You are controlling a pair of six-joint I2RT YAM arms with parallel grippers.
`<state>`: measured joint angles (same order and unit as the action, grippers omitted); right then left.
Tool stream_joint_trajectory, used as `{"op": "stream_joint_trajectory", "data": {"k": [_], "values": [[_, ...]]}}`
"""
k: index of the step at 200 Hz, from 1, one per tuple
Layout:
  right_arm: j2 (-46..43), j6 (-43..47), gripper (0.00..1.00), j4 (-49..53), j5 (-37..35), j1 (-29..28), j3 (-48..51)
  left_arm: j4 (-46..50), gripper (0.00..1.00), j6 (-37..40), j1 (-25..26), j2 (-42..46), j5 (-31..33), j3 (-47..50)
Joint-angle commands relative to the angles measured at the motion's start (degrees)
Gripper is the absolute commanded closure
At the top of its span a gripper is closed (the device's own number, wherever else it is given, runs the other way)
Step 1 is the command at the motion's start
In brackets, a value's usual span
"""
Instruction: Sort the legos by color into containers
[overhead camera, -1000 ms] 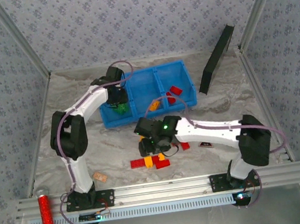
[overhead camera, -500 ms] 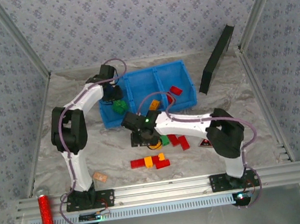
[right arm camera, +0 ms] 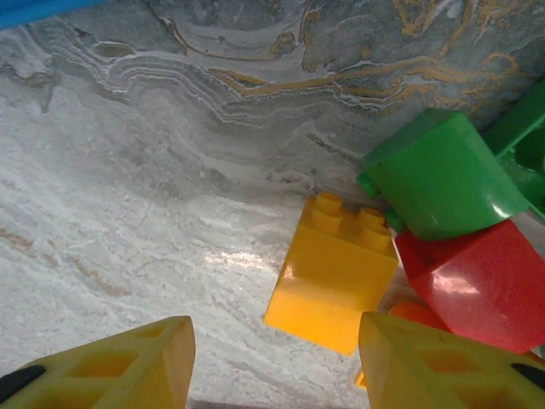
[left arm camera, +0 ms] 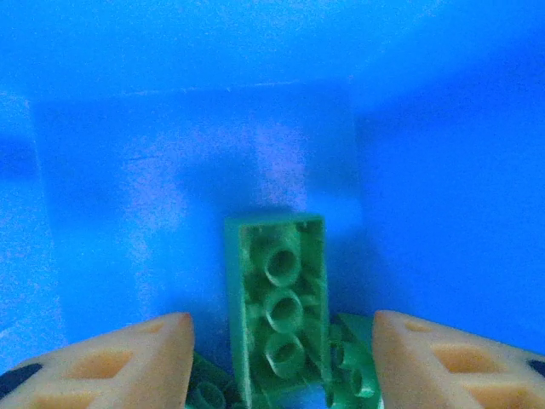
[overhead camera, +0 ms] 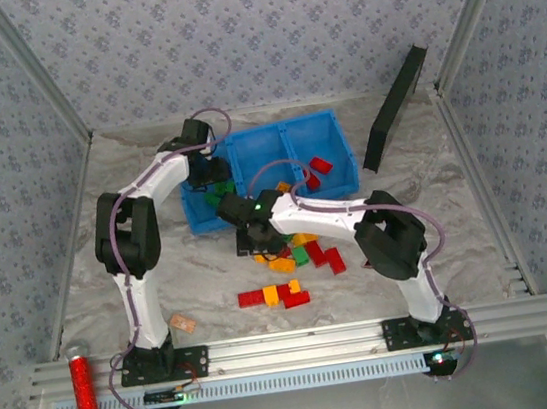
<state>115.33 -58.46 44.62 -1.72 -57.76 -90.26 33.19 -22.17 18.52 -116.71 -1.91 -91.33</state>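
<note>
– Blue bin, where does it stand on the tabletop?
– Close to the far edge, about in the middle. It has three containers side by side.
– And the left gripper?
– It is down inside the left container. In the left wrist view its two fingers stand apart, released. A green brick sits between them without touching either one, with its hollow underside toward the camera. More green bricks lie just beside it.
– The right gripper?
– It is just in front of the near wall of the bin, low over the marble. Its jaws are also apart and they grasp nothing. A yellow-orange brick lies just beyond the fingertips. A green piece and a red piece touch each other beside it.
– The other legos?
– A heap of red, green and orange ones lies near the middle of the tabletop, and a smaller group lies toward the near edge. Red bricks are in the right container, and an orange one is in the middle container.
</note>
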Motion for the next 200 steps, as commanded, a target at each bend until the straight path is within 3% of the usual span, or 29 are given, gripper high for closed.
{"op": "stream_joint_trajectory", "data": {"k": [1, 130, 169, 200], "values": [[1.8, 1.3, 0.45, 2.7, -0.6, -0.1, -1.3, 0.9, 0.37, 0.6, 0.1, 0.4, -1.9, -1.0], [5.2, 2.1, 0.46, 5.7, -2.9, 0.5, -1.6, 3.7, 0.33, 1.9, 0.2, 11.4, -4.2, 0.7], [7.3, 2.3, 0.43, 7.6, -4.6, 1.0, -2.6, 4.8, 0.32, 2.0, 0.3, 16.3, -6.1, 2.7], [8.3, 2.7, 0.49, 6.1, -5.1, 1.4, -2.6, 5.3, 0.32, 2.8, 0.2, 20.2, -6.0, 5.3]]}}
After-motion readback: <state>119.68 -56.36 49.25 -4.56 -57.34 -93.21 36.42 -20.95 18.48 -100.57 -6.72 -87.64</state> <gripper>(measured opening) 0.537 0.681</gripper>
